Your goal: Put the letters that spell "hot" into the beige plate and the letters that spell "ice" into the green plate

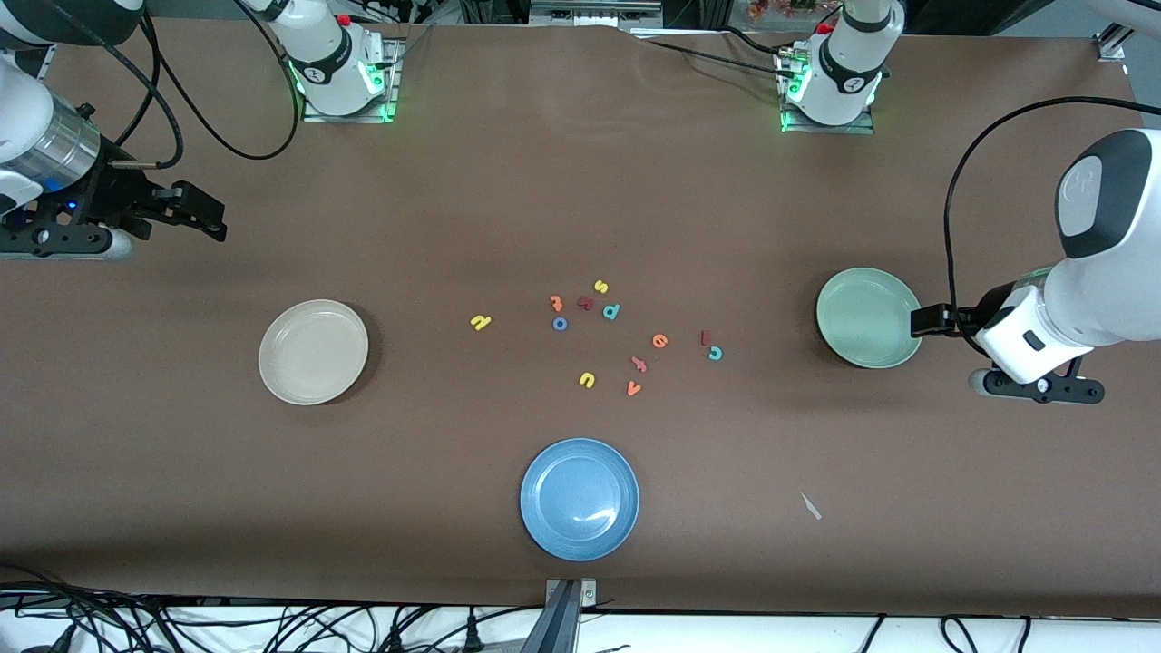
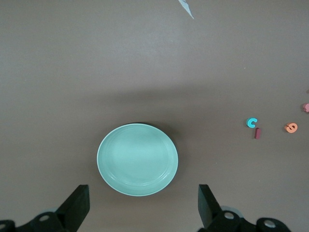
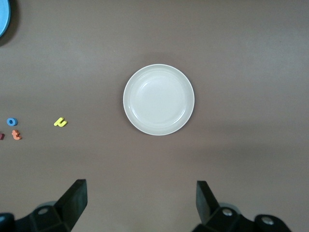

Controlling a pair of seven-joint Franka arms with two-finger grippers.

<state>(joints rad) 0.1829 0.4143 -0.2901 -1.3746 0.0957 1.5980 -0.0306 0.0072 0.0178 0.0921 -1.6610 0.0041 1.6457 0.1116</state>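
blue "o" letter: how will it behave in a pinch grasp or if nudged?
The blue o lies flat, a tiny ring, so it probably slides rather than rolls when nudged. It looks like light foam, likely to squash under the fingers. The orange t sits close beside it, so it may get bumped.

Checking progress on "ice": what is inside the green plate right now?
Nothing: the green plate shows only its bare bowl in the left wrist view. The teal "c", dark red "i" and orange "e" lie on the table. Nothing covers the plate's inside.
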